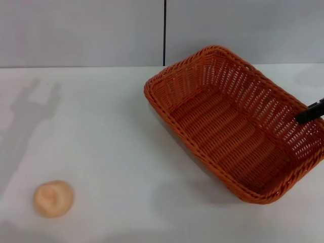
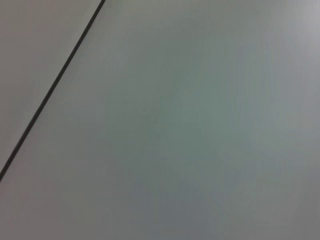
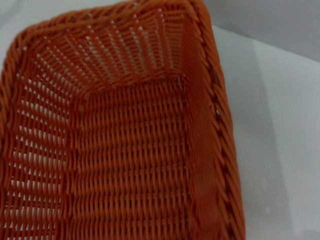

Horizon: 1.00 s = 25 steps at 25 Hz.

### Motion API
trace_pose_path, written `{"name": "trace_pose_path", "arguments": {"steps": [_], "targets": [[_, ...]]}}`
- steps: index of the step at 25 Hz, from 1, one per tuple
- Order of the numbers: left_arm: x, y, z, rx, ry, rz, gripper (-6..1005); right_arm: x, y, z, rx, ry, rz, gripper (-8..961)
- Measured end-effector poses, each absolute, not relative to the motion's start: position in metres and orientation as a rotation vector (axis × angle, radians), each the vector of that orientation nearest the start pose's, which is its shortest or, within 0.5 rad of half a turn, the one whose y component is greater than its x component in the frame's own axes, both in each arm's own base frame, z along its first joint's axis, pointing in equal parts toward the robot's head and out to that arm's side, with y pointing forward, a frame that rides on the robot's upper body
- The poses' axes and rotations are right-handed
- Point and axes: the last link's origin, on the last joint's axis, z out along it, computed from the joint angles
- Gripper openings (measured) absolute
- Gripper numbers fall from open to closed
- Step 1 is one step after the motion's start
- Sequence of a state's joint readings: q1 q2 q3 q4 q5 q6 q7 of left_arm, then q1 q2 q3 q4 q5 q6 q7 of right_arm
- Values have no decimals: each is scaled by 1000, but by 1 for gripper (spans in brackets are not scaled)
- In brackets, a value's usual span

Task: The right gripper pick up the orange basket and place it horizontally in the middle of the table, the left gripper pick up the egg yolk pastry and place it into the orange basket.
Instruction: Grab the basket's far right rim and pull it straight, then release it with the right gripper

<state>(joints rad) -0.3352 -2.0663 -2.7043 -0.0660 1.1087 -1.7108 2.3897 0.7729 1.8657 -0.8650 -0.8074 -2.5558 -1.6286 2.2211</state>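
The orange basket [image 1: 238, 126] rests slanted on the right half of the white table [image 1: 111, 152], a shadow beside its near edge. A slim black finger of my right gripper [image 1: 310, 112] reaches in from the right edge onto the basket's right rim but does not yet grip that wall. The right wrist view looks down into the empty woven basket [image 3: 130, 150] from close by. The egg yolk pastry [image 1: 53, 198], a small round tan bun, lies alone near the table's front left. My left gripper is out of view; only its shadow falls on the table at the left.
A grey wall with a dark vertical seam [image 1: 165, 33] stands behind the table. The left wrist view shows only that grey wall and the seam [image 2: 50, 90]. Bare tabletop [image 3: 280, 125] lies beside the basket.
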Motion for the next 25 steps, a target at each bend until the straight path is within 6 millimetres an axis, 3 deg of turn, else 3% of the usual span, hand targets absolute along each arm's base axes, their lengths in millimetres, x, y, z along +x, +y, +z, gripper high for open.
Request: {"name": "trace_pose_path", "arguments": {"steps": [3, 15, 22, 25], "targets": [[-325, 271, 43, -1530, -564, -1315, 594, 256, 390, 75, -2609, 1216, -305, 526], [-322, 277, 43, -1534, -564, -1313, 591, 256, 389, 69, -2640, 1165, -289, 168], [-321, 282, 43, -1537, -566, -1307, 589, 254, 389, 68, -2652, 1158, -260, 181], [-322, 283, 43, -1537, -569, -1304, 588, 247, 386, 71, -2700, 1152, -156, 187]]}}
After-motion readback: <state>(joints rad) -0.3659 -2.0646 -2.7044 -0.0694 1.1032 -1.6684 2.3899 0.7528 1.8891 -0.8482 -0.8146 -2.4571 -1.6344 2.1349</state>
